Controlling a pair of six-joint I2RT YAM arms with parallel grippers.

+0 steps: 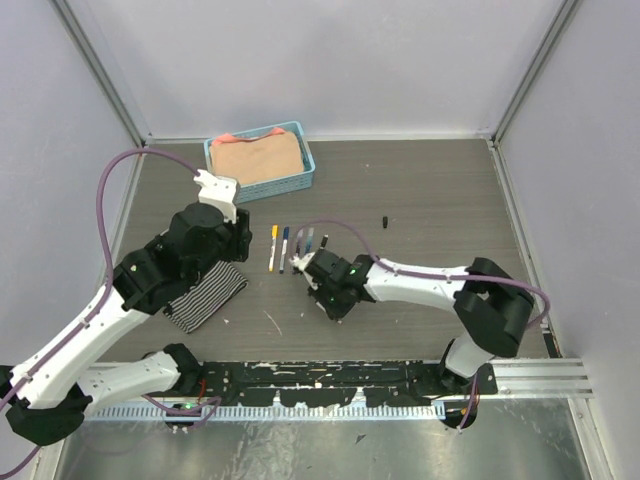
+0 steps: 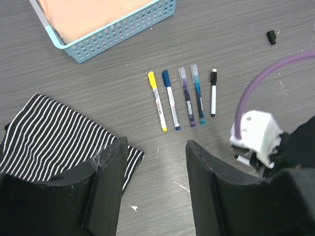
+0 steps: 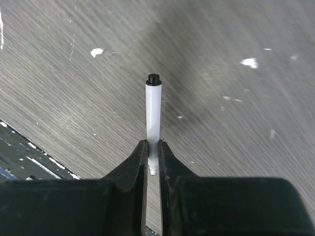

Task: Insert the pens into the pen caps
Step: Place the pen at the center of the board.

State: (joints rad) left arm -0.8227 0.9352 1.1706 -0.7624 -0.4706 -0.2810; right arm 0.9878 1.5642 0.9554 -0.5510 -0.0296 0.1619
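We see a dark grey wood-grain bench (image 1: pixel 430 190) enclosed by plain pale panels: a back wall (image 1: pixel 320 60) at 12 o'clock, side walls (image 1: pixel 40 150) at 9 and 3. Metal posts (image 1: pixel 100 70) mark the far corners. At 6 o'clock a scuffed black strip (image 1: pixel 330 372) and an aluminium rail (image 1: pixel 540 378) edge it. The light is even.

- Basket (image 2: pixel 123 34): light blue, grid-perforated walls; cloth inside (image 2: pixel 83 14) peach.
- Folded cloth (image 2: pixel 49 142): black-and-white stripes.
- Tabletop (image 1: pixel 430 210): grey-brown wood grain, white flecks.
- Row of pens:
  - yellow-capped pen (image 2: pixel 157 101)
  - dark-blue-capped pen (image 2: pixel 171 99)
  - purple-grey pen (image 2: pixel 186 97), translucent cap
  - teal pen (image 2: pixel 198 94), translucent cap
  - black-capped pen (image 2: pixel 213 92)
- Loose cap (image 2: pixel 271 36): black.
- Held pen (image 3: pixel 153 118): white barrel, black end.
- Right gripper (image 3: pixel 153 147): black fingers.
- Cable (image 2: pixel 256 88): purple.
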